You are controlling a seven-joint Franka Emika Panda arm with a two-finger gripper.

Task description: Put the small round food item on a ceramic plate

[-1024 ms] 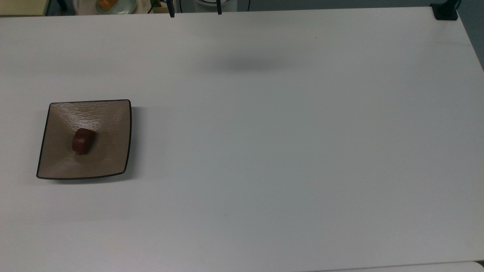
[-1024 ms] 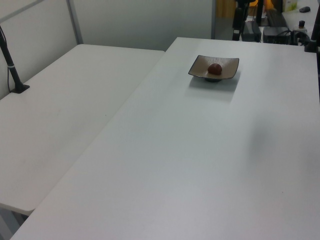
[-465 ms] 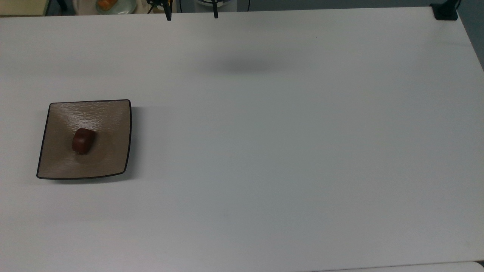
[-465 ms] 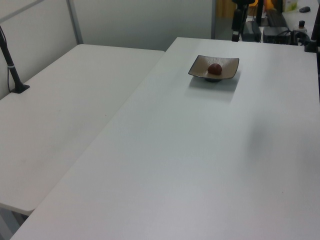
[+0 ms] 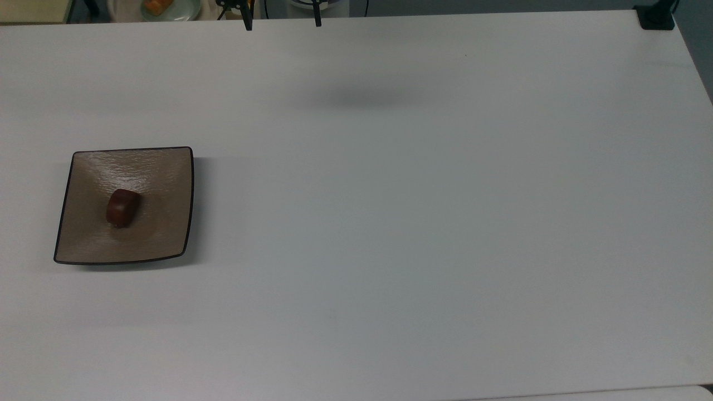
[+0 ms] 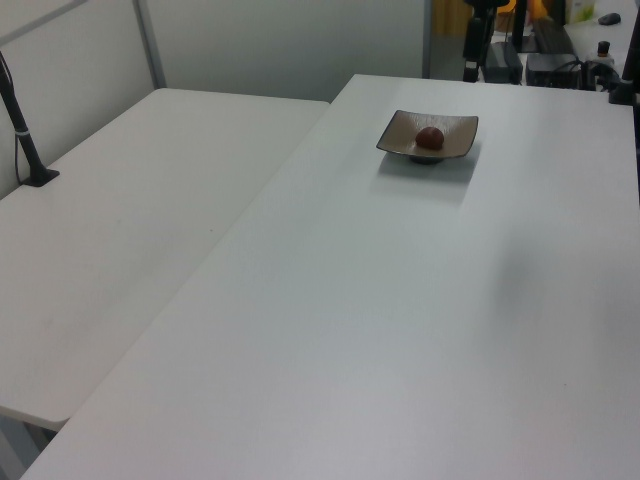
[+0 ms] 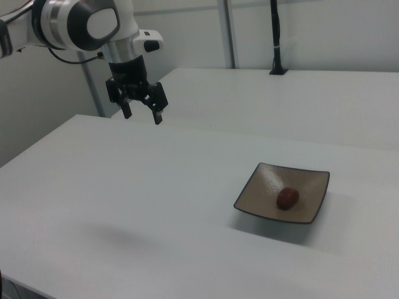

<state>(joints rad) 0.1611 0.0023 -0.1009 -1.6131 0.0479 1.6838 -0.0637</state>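
The small round food item (image 7: 287,197) is seen resting on the ceramic plate (image 7: 262,187), lower right in the right view; the gripper (image 7: 142,114) is held spread and empty at upper left.

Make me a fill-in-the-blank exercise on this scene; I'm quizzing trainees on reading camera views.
1. The small round food item lies on the ceramic ____.
2. The ceramic plate is ____ in shape.
3. The gripper hangs above the table with its fingers ____.

Missing words: plate; square; open

Well apart from the black gripper (image 7: 142,115), a dark reddish-brown food item (image 7: 287,197) sits on a tan plate (image 7: 262,187) with thin dark rim; white table (image 7: 124,187).
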